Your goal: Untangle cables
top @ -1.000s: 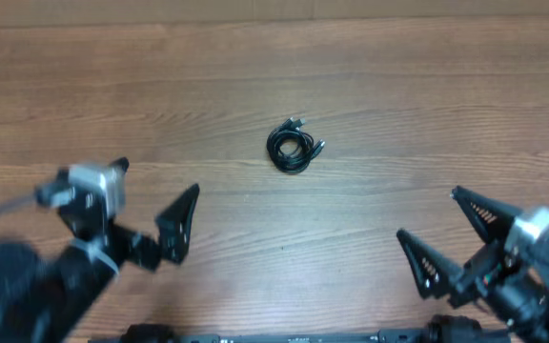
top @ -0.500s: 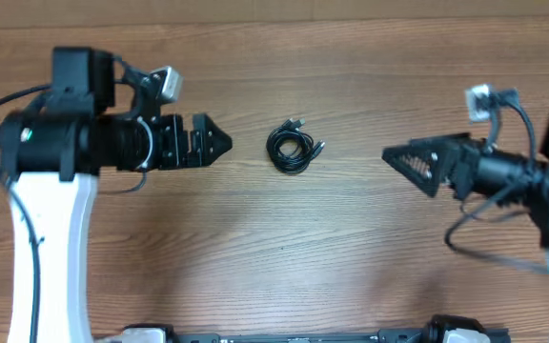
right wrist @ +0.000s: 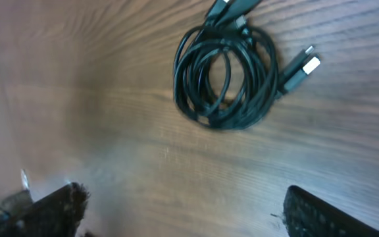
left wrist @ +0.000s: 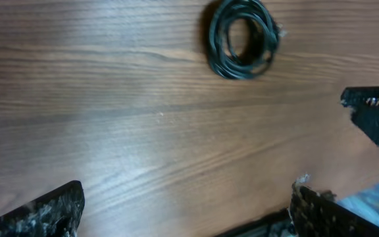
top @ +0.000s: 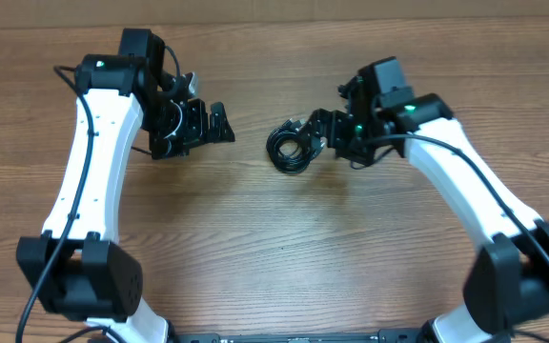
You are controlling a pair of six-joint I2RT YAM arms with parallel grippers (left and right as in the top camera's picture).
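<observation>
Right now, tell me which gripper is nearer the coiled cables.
Right. The right gripper hangs open at the right edge of the cables, nearly over them. The left gripper, also open, sits off to their left, with bare table between.
</observation>
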